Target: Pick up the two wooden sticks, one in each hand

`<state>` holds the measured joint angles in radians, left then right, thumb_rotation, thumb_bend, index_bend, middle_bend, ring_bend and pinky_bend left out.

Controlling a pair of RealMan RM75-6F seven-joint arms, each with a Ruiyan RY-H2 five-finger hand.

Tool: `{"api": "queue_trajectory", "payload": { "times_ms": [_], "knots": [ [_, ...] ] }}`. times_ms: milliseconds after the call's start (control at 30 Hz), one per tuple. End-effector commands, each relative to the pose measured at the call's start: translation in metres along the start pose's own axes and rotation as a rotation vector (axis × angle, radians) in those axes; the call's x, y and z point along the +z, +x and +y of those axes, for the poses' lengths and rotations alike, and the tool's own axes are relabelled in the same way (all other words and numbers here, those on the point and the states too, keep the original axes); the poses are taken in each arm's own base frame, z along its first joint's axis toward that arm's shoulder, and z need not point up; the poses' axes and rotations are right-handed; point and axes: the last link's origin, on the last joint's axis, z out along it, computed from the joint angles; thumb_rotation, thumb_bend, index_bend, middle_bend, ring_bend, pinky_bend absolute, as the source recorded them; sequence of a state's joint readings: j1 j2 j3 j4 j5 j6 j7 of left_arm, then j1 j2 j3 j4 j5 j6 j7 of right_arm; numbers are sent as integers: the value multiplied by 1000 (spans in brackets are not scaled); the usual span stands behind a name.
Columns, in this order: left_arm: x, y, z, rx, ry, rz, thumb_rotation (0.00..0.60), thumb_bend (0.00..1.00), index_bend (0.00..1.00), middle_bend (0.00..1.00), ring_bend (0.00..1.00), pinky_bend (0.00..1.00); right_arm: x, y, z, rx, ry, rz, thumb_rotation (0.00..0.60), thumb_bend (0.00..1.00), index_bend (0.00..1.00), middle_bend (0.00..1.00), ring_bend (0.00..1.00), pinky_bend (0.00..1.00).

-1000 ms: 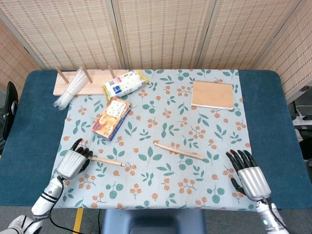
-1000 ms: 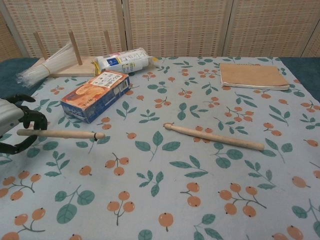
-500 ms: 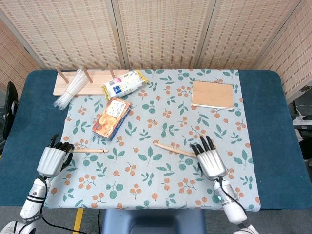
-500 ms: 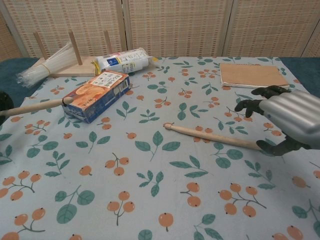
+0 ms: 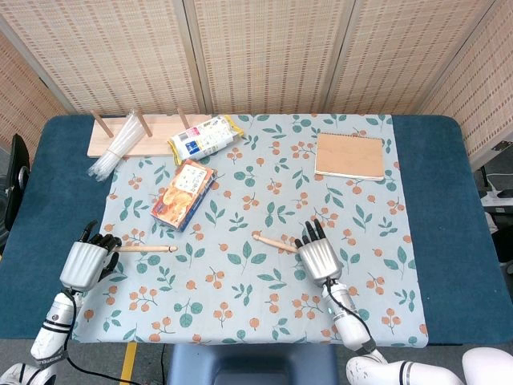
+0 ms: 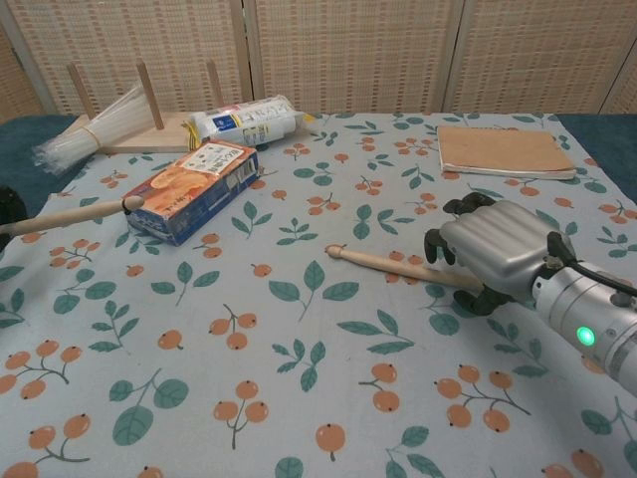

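Note:
My left hand grips one wooden stick by its left end at the cloth's near left edge. The chest view shows that stick raised off the table, its tip by the snack box, and only a sliver of the left hand. The second wooden stick lies on the cloth near the middle. My right hand covers its right end. In the chest view the right hand arches its fingers over this stick with the thumb on the near side; the fingers look apart and the stick rests on the table.
An orange snack box lies left of centre, with a white packet behind it. A wooden peg rack with a bag of clear straws stands far left. A brown notebook lies far right.
The right hand came in from the near right edge and slid left along the second stick, fingers curving over it. The left hand drew back left with its stick lifted, then held still.

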<state>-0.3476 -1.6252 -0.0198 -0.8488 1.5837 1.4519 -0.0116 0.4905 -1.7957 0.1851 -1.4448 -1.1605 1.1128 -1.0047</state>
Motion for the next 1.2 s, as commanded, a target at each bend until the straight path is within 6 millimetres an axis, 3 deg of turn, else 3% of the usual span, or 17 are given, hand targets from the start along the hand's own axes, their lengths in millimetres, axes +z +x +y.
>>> {"api": "queue_trajectory", "payload": {
  "times_ms": [33,433,667,967,1033,1133,1200],
  "knots": [
    [0,0,0,0,0,-3,600,508,910,892,482,161,0,-1,1,-14,-9,-7,600,305,391,397,84,0],
    [0,-3,1,15,-7,-15,600,508,910,893,482,161,-4,-2,-3,-81,-13,-55,600,304,383,401,85,0],
    [0,-3,0,22,-7,-14,600,509,910,893,483,159,-1,-2,-9,-83,-9,-35,600,304,538,486,183,7],
    [1,-4,0,23,-2,-14,600,508,910,893,490,159,-2,-4,-9,-89,-4,-42,600,304,598,532,217,10],
    [1,-4,0,22,-2,-15,600,508,910,893,491,159,-2,-4,-9,-88,-5,-41,600,304,665,589,277,31],
    [0,-3,0,18,0,-11,600,509,910,893,494,159,-4,-2,-7,-86,1,-17,600,304,856,761,468,107],
    [0,-3,0,17,2,-11,600,508,911,893,496,160,-5,-4,-5,-69,8,-20,600,304,930,824,537,143]
  ]
}}
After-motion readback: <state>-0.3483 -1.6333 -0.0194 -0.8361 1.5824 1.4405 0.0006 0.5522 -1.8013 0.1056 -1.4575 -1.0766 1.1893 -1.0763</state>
